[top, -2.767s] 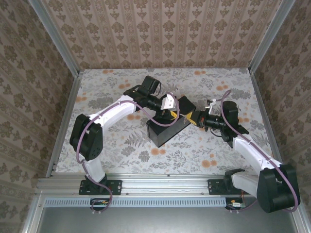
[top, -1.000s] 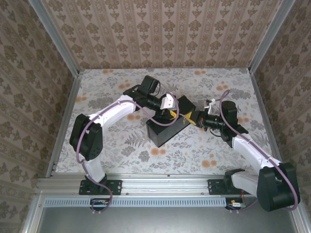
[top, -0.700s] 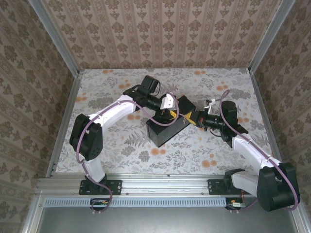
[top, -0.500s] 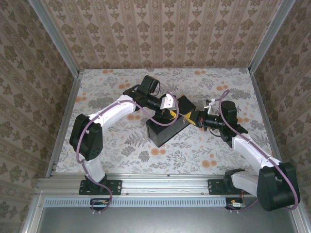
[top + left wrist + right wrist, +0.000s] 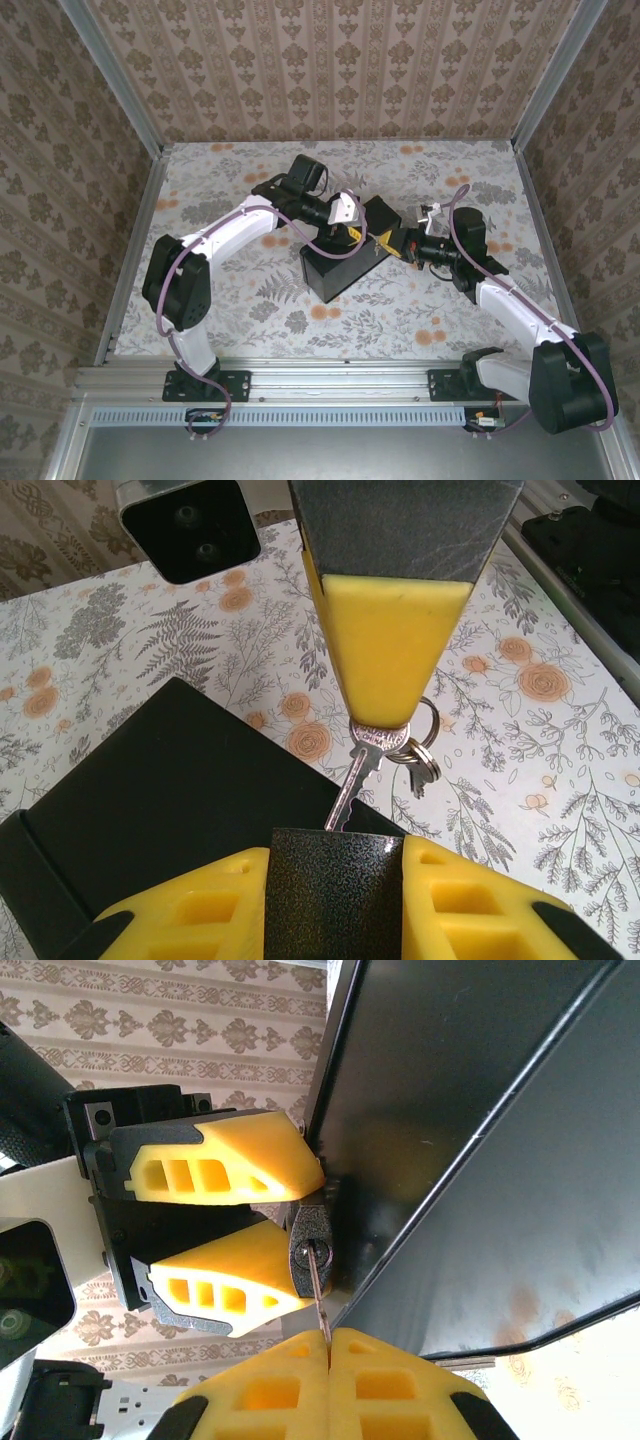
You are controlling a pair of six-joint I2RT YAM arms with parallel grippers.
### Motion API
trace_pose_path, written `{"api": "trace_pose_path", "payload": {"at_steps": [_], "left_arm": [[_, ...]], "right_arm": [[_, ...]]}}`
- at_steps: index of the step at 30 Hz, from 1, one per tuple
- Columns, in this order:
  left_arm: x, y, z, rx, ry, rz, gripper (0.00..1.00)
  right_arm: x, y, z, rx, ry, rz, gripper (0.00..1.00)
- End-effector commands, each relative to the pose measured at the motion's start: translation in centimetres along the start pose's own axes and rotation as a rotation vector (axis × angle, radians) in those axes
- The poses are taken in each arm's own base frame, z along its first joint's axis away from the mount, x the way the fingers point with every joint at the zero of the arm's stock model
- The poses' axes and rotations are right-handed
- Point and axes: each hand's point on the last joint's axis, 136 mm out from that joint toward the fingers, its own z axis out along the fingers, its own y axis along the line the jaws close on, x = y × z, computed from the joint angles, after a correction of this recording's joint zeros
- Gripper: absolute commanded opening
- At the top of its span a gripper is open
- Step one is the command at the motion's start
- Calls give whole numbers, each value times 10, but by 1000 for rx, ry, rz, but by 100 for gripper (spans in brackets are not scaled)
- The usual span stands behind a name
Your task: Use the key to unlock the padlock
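The padlock (image 5: 335,890), a black textured body, is clamped between the yellow fingers of my left gripper (image 5: 335,868), which is shut on it above the black box (image 5: 150,800). The silver key (image 5: 352,785) runs from the lock's bottom face up to my right gripper (image 5: 328,1345), which is shut on the key's head. In the right wrist view the key (image 5: 318,1295) has its tip in the keyhole of the padlock (image 5: 308,1235). A key ring (image 5: 422,748) with a spare key hangs beside it. From above, the left gripper (image 5: 352,232) and right gripper (image 5: 392,243) meet nose to nose.
The black box (image 5: 335,265) lies on the floral tabletop (image 5: 250,300) directly under both grippers. Patterned walls and metal rails (image 5: 130,270) close in the table on three sides. Open tabletop lies in front of the box and at the back.
My right gripper has edged left with the key, closing on the padlock held by the left gripper. The left arm has barely moved.
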Motion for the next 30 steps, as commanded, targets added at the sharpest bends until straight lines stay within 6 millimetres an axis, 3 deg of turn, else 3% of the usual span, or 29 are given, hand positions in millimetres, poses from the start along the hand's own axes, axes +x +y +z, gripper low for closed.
{"api": "trace_pose_path", "payload": {"at_steps": [1,7,14,26,30], "left_arm": [[-12,-20,-8,60,-40,24,26],[-14,-22,-11,76,-40,43,26],[-11,-8,-12,17,-35,21,25],[-8,-3,-23,-17,-74,-19,25],[-3,-3,-27,-7,-75,-42,24]], "right_arm": [[-7,32,2,-80,13,-88,0],[-10,39,3,-94,38,-110,0],[-6,39,5,-125,59,-96,0],[-6,14,1,-126,8,-35,0],[-8,17,-6,-148,-10,-40,0]]}}
